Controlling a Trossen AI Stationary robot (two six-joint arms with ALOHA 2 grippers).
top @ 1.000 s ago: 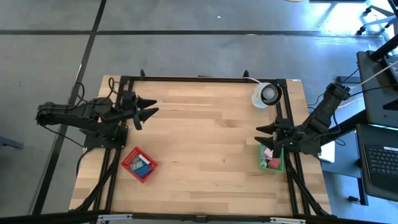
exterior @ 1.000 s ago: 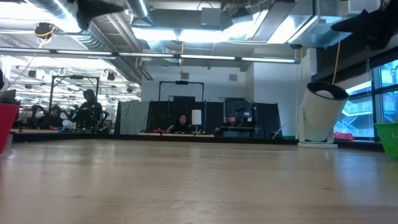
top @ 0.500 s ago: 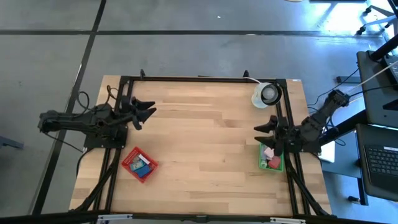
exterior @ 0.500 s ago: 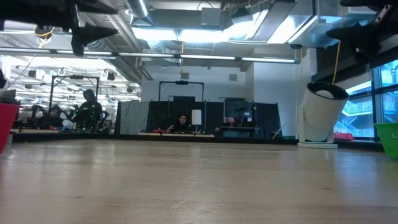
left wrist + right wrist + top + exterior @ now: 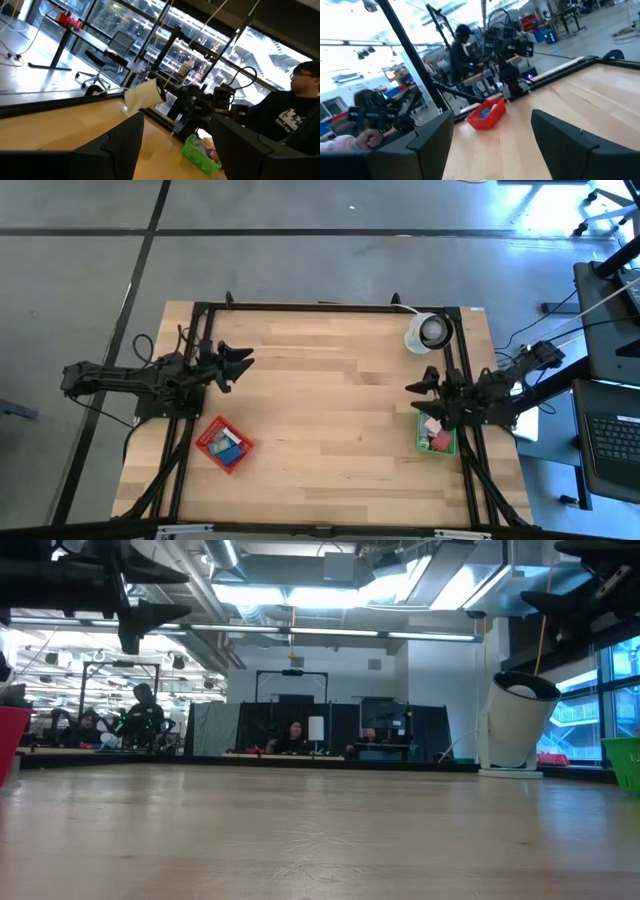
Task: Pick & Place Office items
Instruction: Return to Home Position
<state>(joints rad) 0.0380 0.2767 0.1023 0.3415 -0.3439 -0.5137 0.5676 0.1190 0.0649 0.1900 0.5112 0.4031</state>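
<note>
The office items lie in two baskets. Teal and blue pieces (image 5: 227, 442) sit in the red basket (image 5: 211, 436) near the table's left edge. Pink, red and white pieces (image 5: 434, 432) fill the green basket (image 5: 448, 448) at the right edge. My left gripper (image 5: 240, 365) hangs open above the table's left side, beyond the red basket, its fingers (image 5: 117, 142) wide apart. My right gripper (image 5: 414, 398) is open too, just beyond the green basket's far corner, fingers (image 5: 560, 135) spread. Both point toward the table's middle and hold nothing.
A white round object with a dark centre (image 5: 430, 332) stands near the far right corner. Black frame rails (image 5: 320, 306) run along the far edge and both sides. Bare wood (image 5: 330, 410) stretches between the baskets. A person (image 5: 295, 115) sits beyond the right edge.
Both grippers have sunk lower toward the table, the left one more clearly. Both have stayed open and empty. The baskets and their pieces have not moved.
</note>
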